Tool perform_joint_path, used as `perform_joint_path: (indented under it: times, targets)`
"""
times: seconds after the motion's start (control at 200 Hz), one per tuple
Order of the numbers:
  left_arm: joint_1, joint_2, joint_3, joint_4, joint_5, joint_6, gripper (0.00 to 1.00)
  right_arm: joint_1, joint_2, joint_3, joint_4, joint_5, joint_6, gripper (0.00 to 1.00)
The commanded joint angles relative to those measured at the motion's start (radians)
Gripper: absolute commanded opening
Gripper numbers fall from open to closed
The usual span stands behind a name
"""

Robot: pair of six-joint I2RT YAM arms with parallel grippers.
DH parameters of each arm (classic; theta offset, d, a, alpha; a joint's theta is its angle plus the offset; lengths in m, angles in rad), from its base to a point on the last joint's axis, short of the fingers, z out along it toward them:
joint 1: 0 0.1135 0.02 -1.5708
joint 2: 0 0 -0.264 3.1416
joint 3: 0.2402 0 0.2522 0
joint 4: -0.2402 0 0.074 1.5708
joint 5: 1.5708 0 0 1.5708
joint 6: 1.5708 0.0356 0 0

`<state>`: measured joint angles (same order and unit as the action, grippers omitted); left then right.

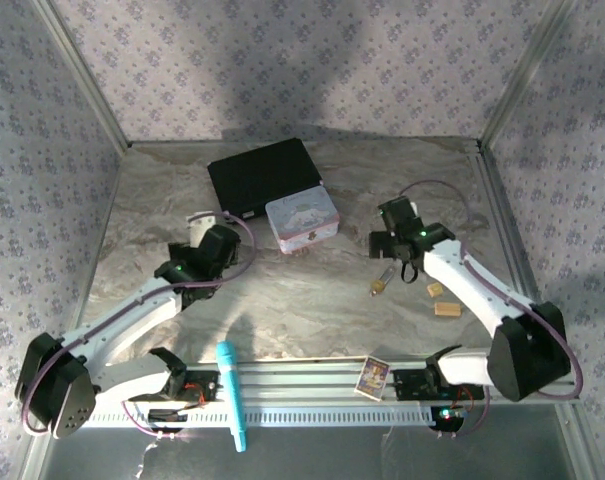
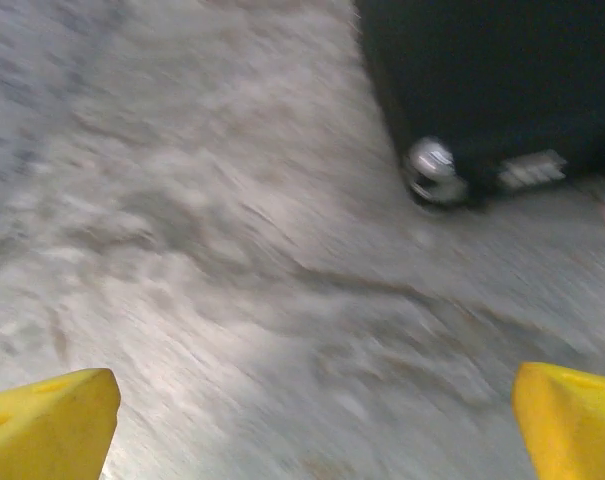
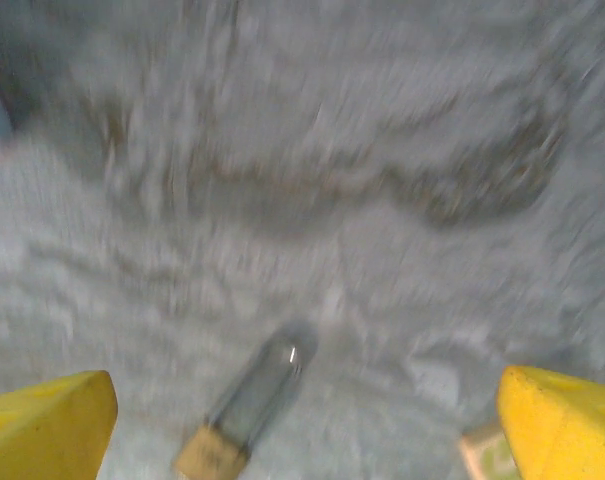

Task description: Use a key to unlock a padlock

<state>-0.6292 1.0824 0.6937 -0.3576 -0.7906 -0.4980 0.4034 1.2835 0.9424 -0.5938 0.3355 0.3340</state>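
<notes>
Top view: the padlock (image 1: 379,288) lies flat on the marbled table (image 1: 282,300), right of centre. It sits just below the head of the right arm (image 1: 472,285) and near two tan blocks (image 1: 442,299). The left arm (image 1: 142,305) reaches up the left side toward a black box (image 1: 262,175) and a pastel tin (image 1: 302,220). The key is too small to pick out at this range.

Left wrist view, blurred: the left gripper (image 2: 307,425) hangs with its yellow fingertips (image 2: 42,425) spread wide and nothing between them. Bare table lies below it and a corner of the black box is ahead to the right.

Right wrist view, also blurred: the right gripper (image 3: 302,425) is likewise spread wide and empty, poised over the padlock. The brass body points toward the camera and the pale shackle lies angled away up the table. The lock sits left of centre between the fingertips, and a tan block edges in at the lower right.

By the look of it, this is the opening step of reaching for the lock, with nothing grasped yet. The next move seems to call for the right gripper to shift slightly left, drop, and close across the brass body while avoiding the nearby block. The left gripper must then find and lift the key.
</notes>
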Motion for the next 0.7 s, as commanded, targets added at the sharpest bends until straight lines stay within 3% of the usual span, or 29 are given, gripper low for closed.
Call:
perform_joint_path:
  times: [0.0, 0.07, 0.235, 0.375, 0.53, 0.605, 0.695]
  targets:
    - [0.061, -0.012, -0.12, 0.233, -0.217, 0.061, 0.99, -0.059, -0.011, -0.047, 0.228, 0.08, -0.116, 0.99]
    - [0.146, -0.023, -0.134, 0.24, -0.165, 0.048, 0.98, -0.1, 0.004, -0.068, 0.329, 0.079, -0.176, 0.99]
    - [0.247, -0.032, -0.183, 0.414, -0.067, 0.271, 1.0, -0.171, -0.041, -0.246, 0.644, 0.142, -0.311, 0.98]
    - [0.35, 0.004, -0.313, 0.749, 0.183, 0.509, 1.0, -0.328, -0.056, -0.373, 0.825, 0.018, -0.258, 0.98]
    - [0.522, 0.092, -0.37, 0.88, 0.384, 0.4, 1.0, -0.343, 0.003, -0.473, 1.051, -0.001, -0.294, 0.97]
    - [0.548, 0.112, -0.377, 0.955, 0.429, 0.442, 1.0, -0.344, 0.045, -0.535, 1.197, -0.011, -0.319, 0.97]
    - [0.618, 0.17, -0.384, 1.056, 0.567, 0.423, 1.0, -0.35, 0.111, -0.57, 1.324, -0.039, -0.351, 0.97]
